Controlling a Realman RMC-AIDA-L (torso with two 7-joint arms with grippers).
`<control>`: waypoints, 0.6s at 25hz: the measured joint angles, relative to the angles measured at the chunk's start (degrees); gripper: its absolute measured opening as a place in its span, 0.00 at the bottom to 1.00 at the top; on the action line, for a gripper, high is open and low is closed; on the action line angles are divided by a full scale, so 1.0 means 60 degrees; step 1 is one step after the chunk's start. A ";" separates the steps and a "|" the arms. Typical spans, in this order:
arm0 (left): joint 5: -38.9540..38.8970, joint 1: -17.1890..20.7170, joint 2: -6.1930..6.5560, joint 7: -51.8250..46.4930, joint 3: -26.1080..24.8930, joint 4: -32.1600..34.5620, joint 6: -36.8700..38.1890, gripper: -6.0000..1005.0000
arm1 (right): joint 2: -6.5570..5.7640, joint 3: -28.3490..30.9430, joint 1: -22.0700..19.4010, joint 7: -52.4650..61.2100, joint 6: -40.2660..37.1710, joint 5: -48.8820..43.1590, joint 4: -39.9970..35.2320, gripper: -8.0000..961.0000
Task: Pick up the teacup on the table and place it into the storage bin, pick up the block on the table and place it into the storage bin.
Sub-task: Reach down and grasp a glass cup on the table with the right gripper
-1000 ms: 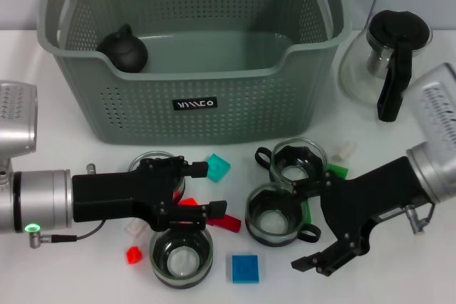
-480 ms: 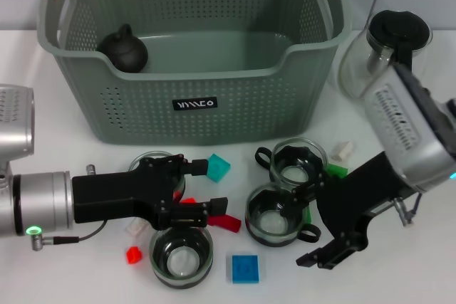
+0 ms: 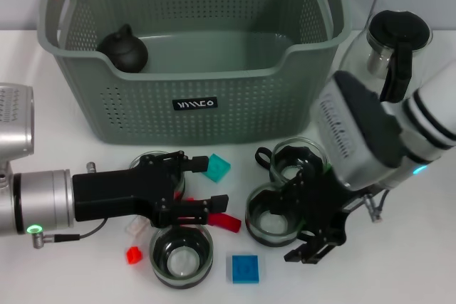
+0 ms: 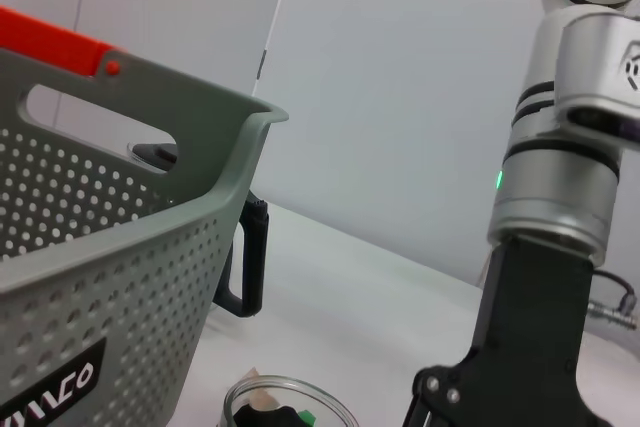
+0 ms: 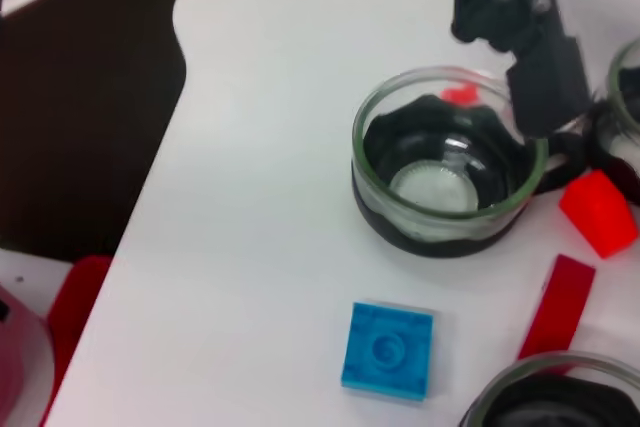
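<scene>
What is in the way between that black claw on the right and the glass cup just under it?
Nothing visible. The right end effector hangs open right beside the glass teacup with the black inner liner, with no block or other cup between them. The flat blue square block lies off to the side.

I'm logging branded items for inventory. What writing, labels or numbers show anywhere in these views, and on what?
White lettering on a small black label on the front of the storage bin: stylised, not clearly readable; the left wrist view shows its end as roughly "CO".
No other text or numbers are visible.
</scene>
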 joint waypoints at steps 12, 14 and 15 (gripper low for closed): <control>0.0001 0.0022 0.0007 0.0049 -0.0058 0.0001 -0.0001 0.86 | 0.0045 -0.1427 0.0200 0.0564 0.0690 0.0025 -0.0027 0.83; 0.0002 0.0060 0.0005 0.0128 -0.0148 0.0001 0.0000 0.86 | 0.0047 -0.1519 0.0201 0.0625 0.0845 0.0031 -0.0027 0.83; 0.0004 0.0093 0.0001 0.0187 -0.0229 -0.0007 0.0000 0.86 | 0.0047 -0.1557 0.0201 0.0661 0.0923 0.0030 -0.0028 0.83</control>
